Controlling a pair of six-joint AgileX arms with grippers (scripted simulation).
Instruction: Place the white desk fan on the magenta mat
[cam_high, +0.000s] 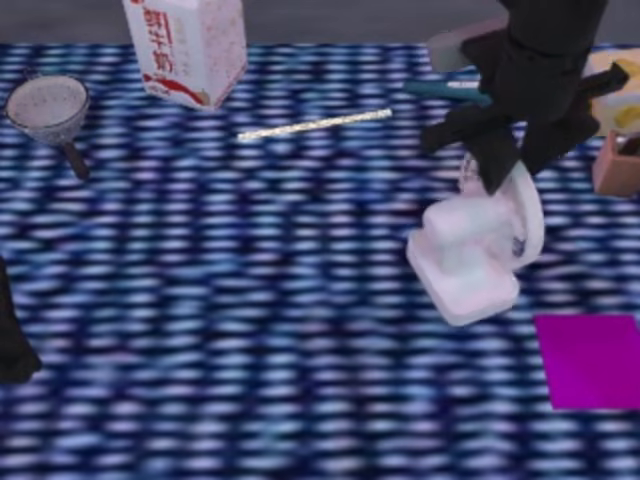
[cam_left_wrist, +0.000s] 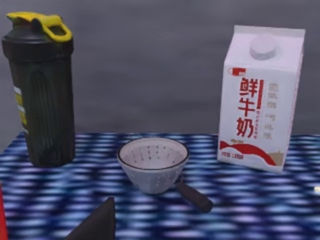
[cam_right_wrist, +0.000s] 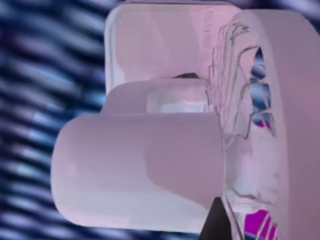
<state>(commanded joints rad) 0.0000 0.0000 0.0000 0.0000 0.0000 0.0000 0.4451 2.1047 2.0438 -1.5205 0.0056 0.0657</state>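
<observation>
Black left arm: parked at the table's left edge, only a dark part (cam_high: 12, 345) in view; gripper state cannot be told.
Strainer (cam_high: 48, 108): far left, dark handle, white perforated bowl.
Shaker bottle (cam_left_wrist: 40, 90): black with yellow lid, beside the strainer in the left wrist view.
Milk carton (cam_high: 188, 45): white, red print, back left.
Thin rod (cam_high: 315, 124): pale, lying back centre.
White desk fan (cam_high: 470, 255): right of centre, on the blue tablecloth (cam_high: 250, 330).
Right gripper (cam_high: 495, 165): black fingers clamped on the fan's grille head.
Magenta mat (cam_high: 590, 360): near right edge, apart from the fan, bare.
</observation>
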